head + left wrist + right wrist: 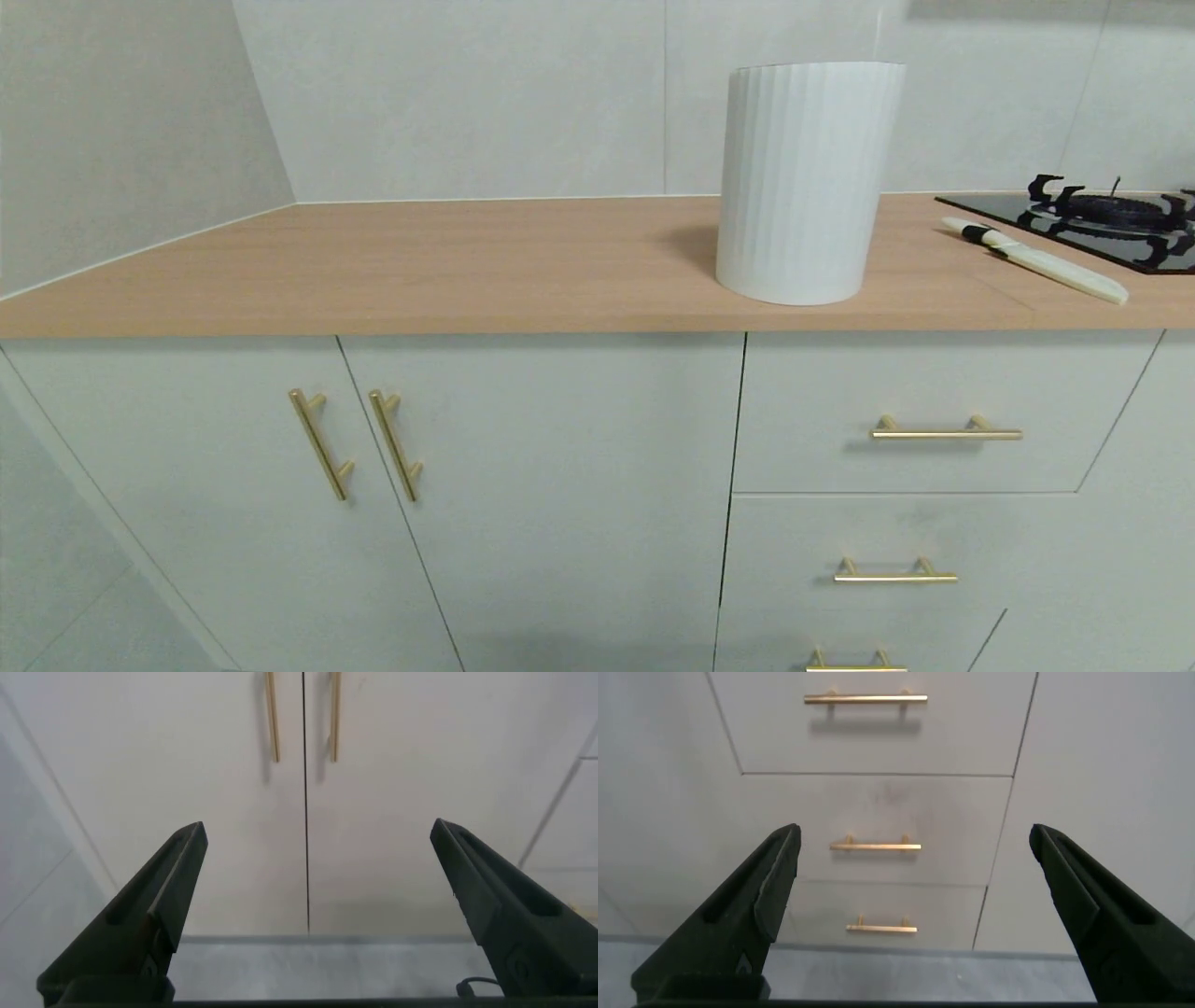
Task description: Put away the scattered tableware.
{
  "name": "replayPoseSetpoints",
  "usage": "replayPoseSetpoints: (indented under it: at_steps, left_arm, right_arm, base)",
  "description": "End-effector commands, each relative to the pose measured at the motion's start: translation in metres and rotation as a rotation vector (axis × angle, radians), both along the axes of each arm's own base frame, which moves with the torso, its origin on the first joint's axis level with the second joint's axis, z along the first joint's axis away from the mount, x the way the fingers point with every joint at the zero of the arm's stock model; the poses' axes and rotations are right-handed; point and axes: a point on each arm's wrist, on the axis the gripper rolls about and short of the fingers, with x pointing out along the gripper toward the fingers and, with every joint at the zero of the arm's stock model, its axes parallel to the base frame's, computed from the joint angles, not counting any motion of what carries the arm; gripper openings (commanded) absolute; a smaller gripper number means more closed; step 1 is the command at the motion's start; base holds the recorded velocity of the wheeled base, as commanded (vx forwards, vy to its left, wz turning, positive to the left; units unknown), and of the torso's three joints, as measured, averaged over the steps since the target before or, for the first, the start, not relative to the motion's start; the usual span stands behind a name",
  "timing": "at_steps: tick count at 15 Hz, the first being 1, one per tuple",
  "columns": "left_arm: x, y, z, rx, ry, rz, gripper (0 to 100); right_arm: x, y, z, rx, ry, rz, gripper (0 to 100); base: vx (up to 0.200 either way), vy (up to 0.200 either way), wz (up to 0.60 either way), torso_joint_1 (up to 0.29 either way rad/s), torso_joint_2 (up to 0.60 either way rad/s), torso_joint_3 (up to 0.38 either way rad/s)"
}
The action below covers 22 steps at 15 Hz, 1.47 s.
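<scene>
Head view: a knife [1036,259] and a ribbed holder [803,182] are seen on the bench [420,271].
The white knife is laid flat at the edge of the black hob [1111,219], apart from the upright white holder. The left hand [318,829] is held released, fingers spread wide, before the cupboard doors [392,812]. The right hand [913,831], likewise released, is faced at the drawers [878,812].

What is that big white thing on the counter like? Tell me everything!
The white container is a tall round holder with thin grooves running up and down its side. It looks matte, maybe ceramic or plastic. It stands upright on the wooden countertop, close to the front edge, with the knife lying apart to its right. Only the countertop touches it. Its inside is hidden.
</scene>
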Motion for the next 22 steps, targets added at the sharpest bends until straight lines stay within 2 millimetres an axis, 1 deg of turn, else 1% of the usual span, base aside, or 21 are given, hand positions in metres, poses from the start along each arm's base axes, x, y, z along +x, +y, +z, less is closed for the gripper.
replayPoseSetpoints:
  at_steps: [1,2,4,14,22]
  left_arm:
    - [0.0000,0.0000,0.0000,-0.001,0.001,0.000,100]
    - [0.0000,0.0000,0.0000,-0.001,0.001,0.000,100]
    - [0.0000,0.0000,0.0000,-0.001,0.001,0.000,100]
    - [0.0000,0.0000,0.0000,-0.002,0.001,0.000,100]
    - [0.0000,0.0000,0.0000,-0.001,0.001,0.000,100]
  right_arm:
    - [0.0002,0.0000,0.0001,-0.001,0.001,0.001,100]
    - [0.0002,0.0000,0.0001,-0.001,0.001,0.001,100]
    - [0.0002,0.0000,0.0001,-0.001,0.001,0.001,100]
    - [0.0002,0.0000,0.0001,-0.001,0.001,0.001,100]
    - [0.0002,0.0000,0.0001,-0.001,0.001,0.001,100]
  base:
    - [0.000,0.000,0.00,0.000,0.00,0.000]
    - [0.000,0.000,0.00,0.000,0.00,0.000]
    - [0.000,0.000,-0.60,0.007,0.00,0.005]
    - [0.000,0.000,0.00,0.000,0.00,0.000]
    - [0.000,-0.200,0.00,0.001,0.00,0.004]
